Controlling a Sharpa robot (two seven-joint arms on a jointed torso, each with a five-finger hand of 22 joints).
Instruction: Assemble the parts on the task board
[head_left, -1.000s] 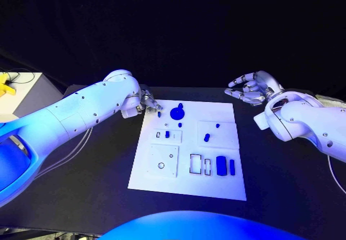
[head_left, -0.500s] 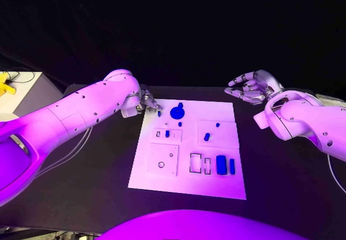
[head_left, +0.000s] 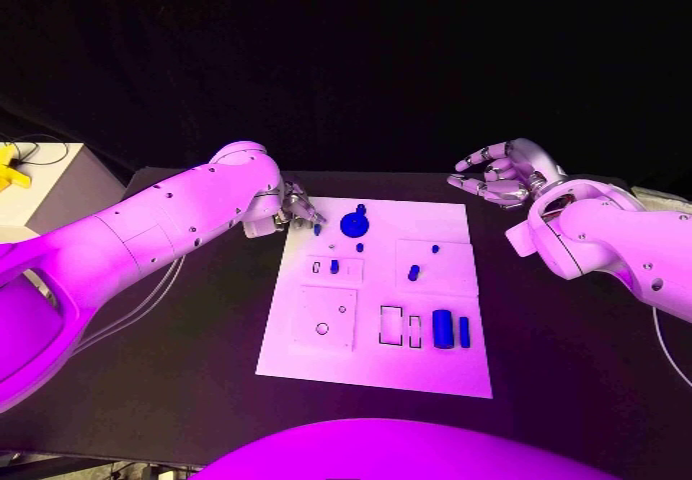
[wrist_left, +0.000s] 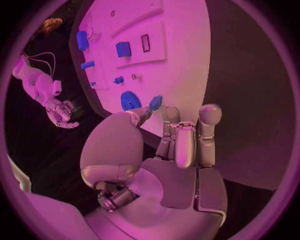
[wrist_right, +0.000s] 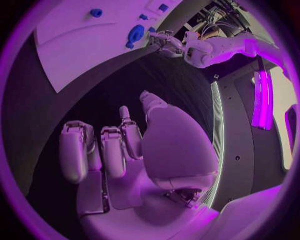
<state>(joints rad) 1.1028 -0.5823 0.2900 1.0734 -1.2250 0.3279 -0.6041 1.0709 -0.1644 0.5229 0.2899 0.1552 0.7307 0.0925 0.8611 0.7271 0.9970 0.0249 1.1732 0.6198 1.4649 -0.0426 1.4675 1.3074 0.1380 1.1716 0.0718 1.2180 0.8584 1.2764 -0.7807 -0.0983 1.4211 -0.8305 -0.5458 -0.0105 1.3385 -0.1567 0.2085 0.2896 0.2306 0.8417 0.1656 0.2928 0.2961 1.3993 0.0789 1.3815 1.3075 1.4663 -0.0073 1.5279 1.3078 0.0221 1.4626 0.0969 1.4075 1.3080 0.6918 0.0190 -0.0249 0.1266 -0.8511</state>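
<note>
Task board (head_left: 378, 375), a flat white rectangular plate, lies mid black desk (head_left: 577, 390) w/ small blue plastic parts on it. Nearest row: a tall blue block (head_left: 443, 329) and slim blue bar (head_left: 464, 332) beside empty slots. Further up, a short blue peg (head_left: 335, 266) and a small blue stud (head_left: 413, 272) in their panels. At the far end, a round blue knob piece (head_left: 355, 226), and just by it a tiny blue piece (head_left: 359, 203) at the left hand (head_left: 299, 207) fingertips (wrist_left: 145, 114), not yet pinched; contact hard to confirm. Step looks like pick-up of that piece; next needs a pinch, lift and carry to a matching slot. Right hand (head_left: 498, 175) hovers off the board's far right corner, fingers loosely curled, holding nothing.
</note>
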